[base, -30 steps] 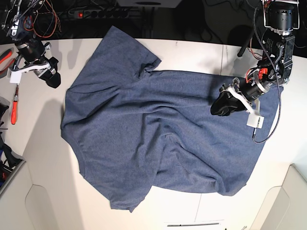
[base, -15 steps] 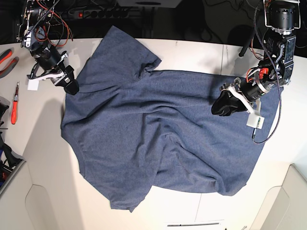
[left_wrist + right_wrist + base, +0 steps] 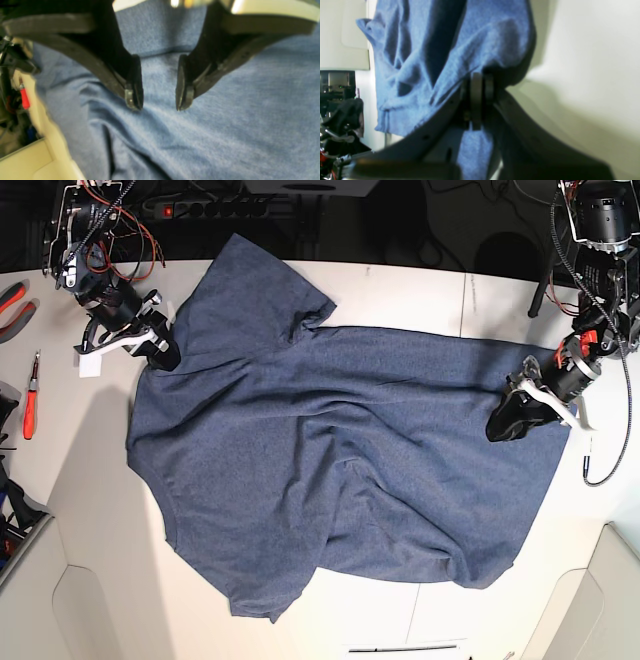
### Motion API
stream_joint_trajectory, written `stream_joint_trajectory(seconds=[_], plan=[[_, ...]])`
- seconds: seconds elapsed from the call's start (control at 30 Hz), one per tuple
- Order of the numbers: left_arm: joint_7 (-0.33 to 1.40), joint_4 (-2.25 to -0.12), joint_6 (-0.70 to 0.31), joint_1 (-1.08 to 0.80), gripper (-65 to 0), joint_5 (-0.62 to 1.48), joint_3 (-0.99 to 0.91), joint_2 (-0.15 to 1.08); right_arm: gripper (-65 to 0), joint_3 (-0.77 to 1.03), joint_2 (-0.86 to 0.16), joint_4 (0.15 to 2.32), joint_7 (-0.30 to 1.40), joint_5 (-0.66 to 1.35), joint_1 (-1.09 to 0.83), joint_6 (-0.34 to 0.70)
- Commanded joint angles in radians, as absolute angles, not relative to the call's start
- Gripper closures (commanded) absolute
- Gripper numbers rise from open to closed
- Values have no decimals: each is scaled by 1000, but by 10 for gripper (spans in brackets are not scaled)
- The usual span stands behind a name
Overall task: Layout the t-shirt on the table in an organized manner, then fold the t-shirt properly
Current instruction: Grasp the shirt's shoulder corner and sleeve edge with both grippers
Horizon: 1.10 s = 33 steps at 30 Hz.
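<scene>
The navy-blue t-shirt (image 3: 330, 450) lies spread and wrinkled on the white table (image 3: 420, 290), with no lettering showing. My right gripper (image 3: 160, 352) is at the shirt's far left edge, beside the sleeve. In the right wrist view the right gripper (image 3: 477, 77) is shut on a fold of the t-shirt (image 3: 450, 50), which bunches above it. My left gripper (image 3: 508, 423) is over the shirt's right edge. In the left wrist view the left gripper (image 3: 158, 102) is open, tips just above the t-shirt (image 3: 225, 125), holding nothing.
Red-handled tools (image 3: 30, 405) and pliers (image 3: 12, 298) lie at the table's left edge. A power strip (image 3: 200, 205) sits behind the table. A dark seam (image 3: 463, 300) crosses the tabletop. A black cable (image 3: 600, 470) hangs by the left arm.
My right gripper moved from the bare table at the left onto the shirt's left edge and shut on it. My left gripper moved right, toward the shirt's right edge.
</scene>
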<state>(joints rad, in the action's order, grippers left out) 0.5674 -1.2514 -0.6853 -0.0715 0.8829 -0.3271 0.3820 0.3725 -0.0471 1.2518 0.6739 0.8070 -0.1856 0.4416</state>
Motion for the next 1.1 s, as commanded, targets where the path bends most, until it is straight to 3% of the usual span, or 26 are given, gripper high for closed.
stream_joint_trajectory(seconds=[0.0, 0.23, 0.4, 0.57, 0.73, 1.07], plan=[[587, -1276, -698, -59, -254, 929, -362, 399, 0, 364, -36, 1245, 728, 822, -196, 427], [687, -1282, -698, -114, -260, 998, -616, 399, 0, 364, -36, 1267, 779, 824, -209, 462], [711, -1282, -698, -207, -346, 999, -746, 400, 0, 364, -36, 1324, 779, 826, -231, 462], [681, -1241, -698, -274, -346, 954, -752, 399, 0, 364, -36, 1360, 780, 826, -231, 465], [543, -1142, -688, -265, -346, 825, -752, 400, 0, 364, -39, 1365, 779, 826, -231, 469], [507, -996, -625, -111, -346, 720, -752, 400, 0, 364, -51, 1365, 779, 827, -231, 469]])
